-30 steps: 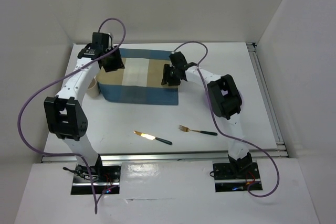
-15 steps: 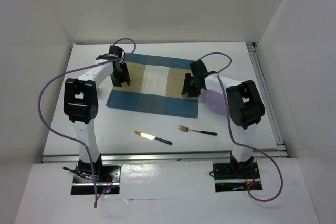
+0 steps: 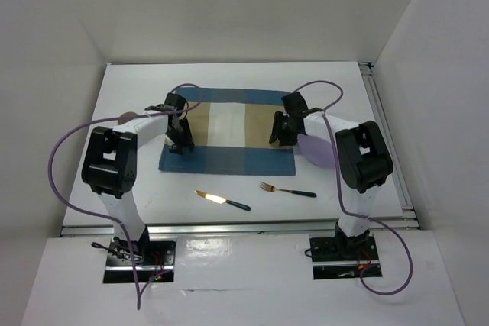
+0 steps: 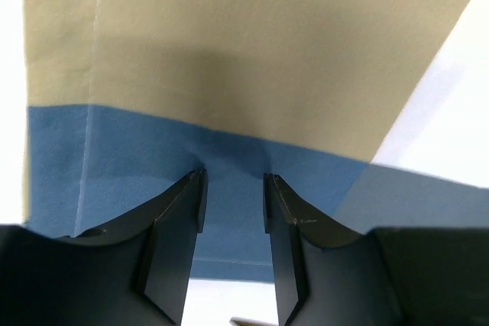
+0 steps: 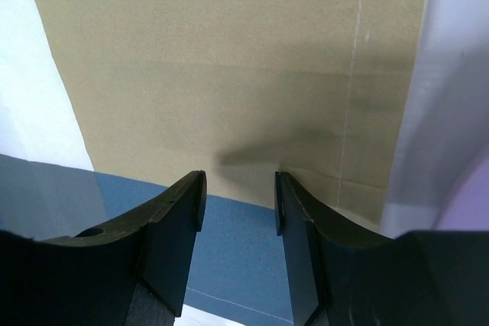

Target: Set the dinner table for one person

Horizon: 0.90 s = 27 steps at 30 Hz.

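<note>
The dinner table (image 3: 229, 82) is a white top with a metal rail on its near edge. A blue-and-tan checked placemat (image 3: 229, 131) lies flat on its middle. My left gripper (image 3: 180, 133) is open, its fingertips down on the mat's left part, on the blue band beside the tan (image 4: 234, 177). My right gripper (image 3: 281, 127) is open, its fingertips down on the mat's right part, where tan meets blue (image 5: 239, 177). A knife (image 3: 221, 200) and a fork (image 3: 286, 189) lie on the table in front of the mat.
A lavender plate (image 3: 317, 150) lies just right of the mat, partly under my right arm; it also shows in the right wrist view (image 5: 458, 112). A pinkish object (image 3: 127, 117) shows behind my left arm. White walls stand close on three sides.
The placemat has slid toward the near edge and to the right, and now lies flat and spread. Both grippers moved with it, toward the near side. The plate has come into view.
</note>
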### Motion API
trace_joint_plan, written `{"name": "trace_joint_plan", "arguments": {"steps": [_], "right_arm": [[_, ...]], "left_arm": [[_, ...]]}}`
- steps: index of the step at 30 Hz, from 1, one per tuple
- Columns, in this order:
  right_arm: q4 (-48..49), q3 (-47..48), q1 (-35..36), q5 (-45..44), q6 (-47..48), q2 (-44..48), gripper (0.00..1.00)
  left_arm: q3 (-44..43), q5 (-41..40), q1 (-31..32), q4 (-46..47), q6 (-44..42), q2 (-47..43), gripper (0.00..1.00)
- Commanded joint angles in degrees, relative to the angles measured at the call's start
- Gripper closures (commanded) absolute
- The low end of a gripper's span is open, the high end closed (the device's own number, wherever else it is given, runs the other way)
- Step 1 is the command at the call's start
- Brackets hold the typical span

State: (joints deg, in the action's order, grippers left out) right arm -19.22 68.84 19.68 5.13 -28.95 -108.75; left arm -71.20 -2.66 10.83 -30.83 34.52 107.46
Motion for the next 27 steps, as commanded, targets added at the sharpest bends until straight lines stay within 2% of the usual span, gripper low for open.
{"name": "trace_joint_plan", "arguments": {"steps": [1,7,15,21,27], "right_arm": [[-5.91,-4.23,-0.52,-2.05,1.26,1.52,0.47],[-5.39,-6.79,-0.52,-2.66,1.26,2.84,0.47],[-5.39,-6.79,0.01,-3.19,1.26,3.37,0.47],[-6.44,-3.55,0.01,-3.28,2.93,3.37,0.47],[-8.46,3.14,0.53,-2.75,3.46,2.32,0.43]], "left_arm": [[5.18,-0.33,0.07,-2.04,1.60,-4.00,0.48],[9.75,0.28,0.07,-1.43,1.60,-8.22,0.48],[11.95,0.99,0.68,-1.43,1.60,-8.23,0.48],[11.96,0.99,1.21,-2.48,1.60,-11.65,0.48],[7.75,0.99,1.21,-5.55,1.60,-13.41,0.48]]}}
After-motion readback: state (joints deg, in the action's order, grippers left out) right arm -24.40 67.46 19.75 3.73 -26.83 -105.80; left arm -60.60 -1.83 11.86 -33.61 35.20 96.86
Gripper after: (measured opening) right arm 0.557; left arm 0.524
